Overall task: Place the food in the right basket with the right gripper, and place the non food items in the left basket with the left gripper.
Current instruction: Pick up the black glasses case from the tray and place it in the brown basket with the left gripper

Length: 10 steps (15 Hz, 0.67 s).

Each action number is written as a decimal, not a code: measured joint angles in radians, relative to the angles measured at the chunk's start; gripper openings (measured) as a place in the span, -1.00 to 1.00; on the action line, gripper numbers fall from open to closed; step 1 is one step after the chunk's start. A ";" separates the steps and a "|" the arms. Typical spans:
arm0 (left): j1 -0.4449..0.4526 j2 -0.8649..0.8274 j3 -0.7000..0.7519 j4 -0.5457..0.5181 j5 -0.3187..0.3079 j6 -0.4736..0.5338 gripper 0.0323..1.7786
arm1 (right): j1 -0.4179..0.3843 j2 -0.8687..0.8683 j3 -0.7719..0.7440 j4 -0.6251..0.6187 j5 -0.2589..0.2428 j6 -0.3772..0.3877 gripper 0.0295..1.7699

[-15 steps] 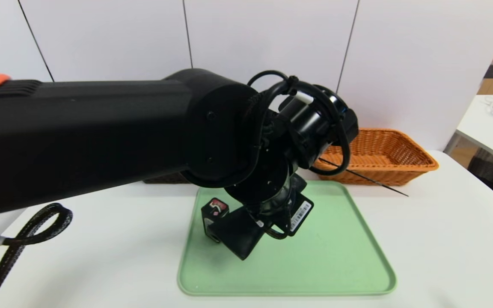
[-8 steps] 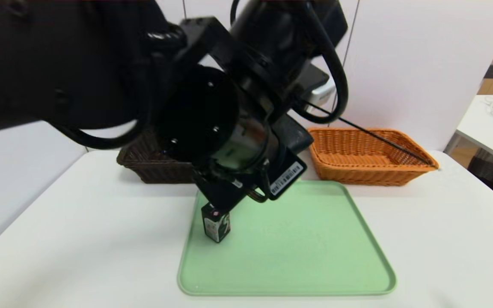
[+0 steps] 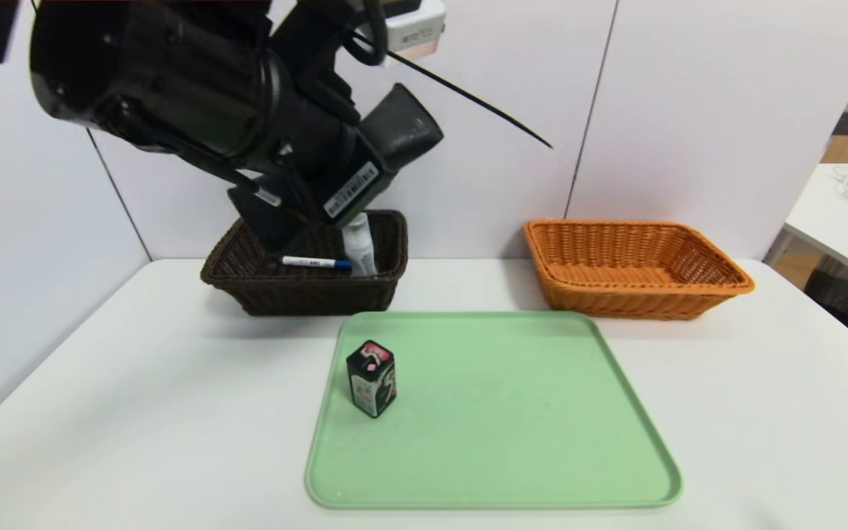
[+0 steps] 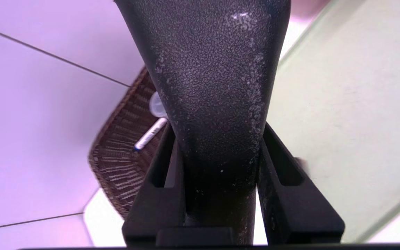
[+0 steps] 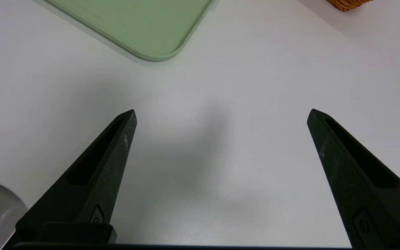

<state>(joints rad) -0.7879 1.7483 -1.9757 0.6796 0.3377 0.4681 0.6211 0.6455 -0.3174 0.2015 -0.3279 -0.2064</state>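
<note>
Dark grey grainy block (image 3: 400,125), tapered toward the grip, is pinched between the fingers of the left gripper (image 4: 217,128), high above the dark brown wicker basket (image 3: 247,283) at 11 o'clock from the pale green plastic tray (image 3: 512,412).

Half a second ago this arm hung low over the tray and screened that basket. It is now raised up and leftward, exposing a white marker pen with a blue cap (image 3: 315,262) and a white bottle (image 3: 361,254) inside. The small black box with a red-and-white top (image 3: 371,379) stands unchanged at the tray's 9 o'clock side.

The block's far end is cut off in the wrist view, and its identity cannot be determined. The bottle's top is hidden behind the arm.

The right gripper (image 5: 221,114) is spread wide and holds nothing, over the white table (image 3: 137,412). The orange wicker basket (image 3: 637,269) sits at 1 o'clock.
</note>
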 joint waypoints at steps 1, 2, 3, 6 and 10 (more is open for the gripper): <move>0.032 -0.012 0.000 0.001 -0.039 0.042 -0.37 | 0.000 0.000 0.000 0.000 0.000 -0.001 0.91; 0.061 -0.022 0.000 0.001 -0.076 0.088 -0.37 | 0.000 0.000 0.000 0.000 0.000 0.000 0.91; 0.090 -0.029 0.000 0.002 -0.111 0.138 -0.37 | 0.000 0.000 0.000 0.000 0.000 0.000 0.91; 0.184 -0.036 0.000 0.001 -0.224 0.280 -0.37 | -0.001 -0.003 0.000 0.000 0.000 0.003 0.91; 0.308 -0.021 0.004 -0.006 -0.304 0.431 -0.37 | -0.002 -0.011 0.006 0.000 -0.001 0.003 0.91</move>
<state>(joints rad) -0.4800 1.7274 -1.9715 0.6734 0.0336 0.8989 0.6191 0.6345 -0.3113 0.2015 -0.3285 -0.2034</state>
